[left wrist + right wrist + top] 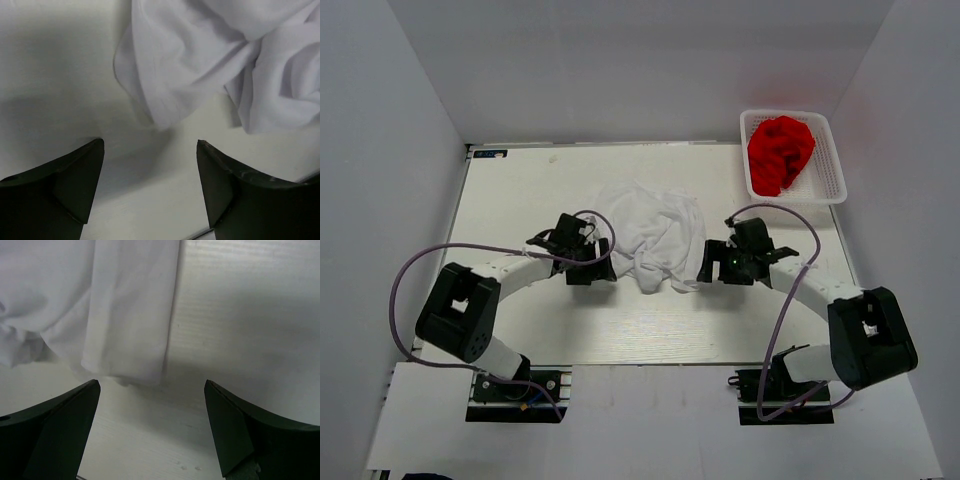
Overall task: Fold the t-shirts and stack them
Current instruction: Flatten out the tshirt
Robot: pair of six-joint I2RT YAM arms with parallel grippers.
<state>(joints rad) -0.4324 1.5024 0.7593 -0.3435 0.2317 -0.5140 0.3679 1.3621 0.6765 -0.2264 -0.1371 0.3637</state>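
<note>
Our left gripper (150,150) gapes wide and empty, and our right gripper (152,390) matches it. Between them the crumpled plain white cloth t-shirt (655,238) lies unfolded on the pale table (520,200). At the far right, the bright red cloth t-shirt (780,152) sits bunched in the white plastic lattice basket (825,185). Nothing is folded or stacked, so we judge the whole job still lies ahead.

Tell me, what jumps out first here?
A crumpled white shirt lies in the middle of the table, flanked by the open left claw and open right claw. A bright red shirt sits bunched in a white basket at the far right corner.
</note>
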